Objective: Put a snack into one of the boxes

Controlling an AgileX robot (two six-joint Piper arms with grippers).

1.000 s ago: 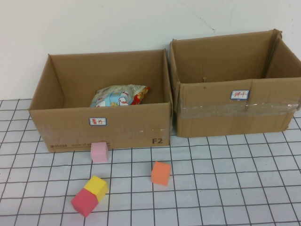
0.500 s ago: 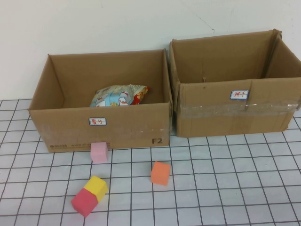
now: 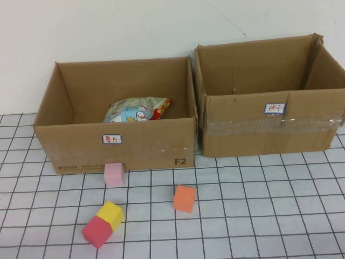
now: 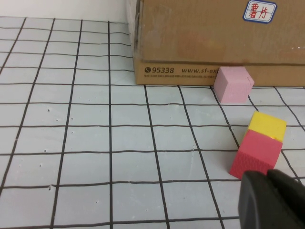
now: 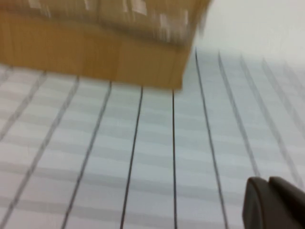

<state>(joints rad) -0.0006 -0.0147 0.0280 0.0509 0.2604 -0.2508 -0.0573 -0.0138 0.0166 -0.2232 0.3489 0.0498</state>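
Both pincers, left pincer [image 4: 271, 200] and right pincer [image 5: 274, 202], sit clenched, cropped by wrist-view edges.

We think this is a robot test bench in a lab, not a home. We see a white table [image 3: 269, 216] with a black grid drawn on it, a bare white wall [image 3: 108, 27], two open cardboard boxes [image 3: 116, 145] with small handwritten labels [image 3: 112, 139], and some foam cubes [image 3: 184, 198] placed like test props.

Gridded table [image 3: 269, 205] bears two boxes [image 3: 116, 145]; four blocks [image 3: 184, 198].
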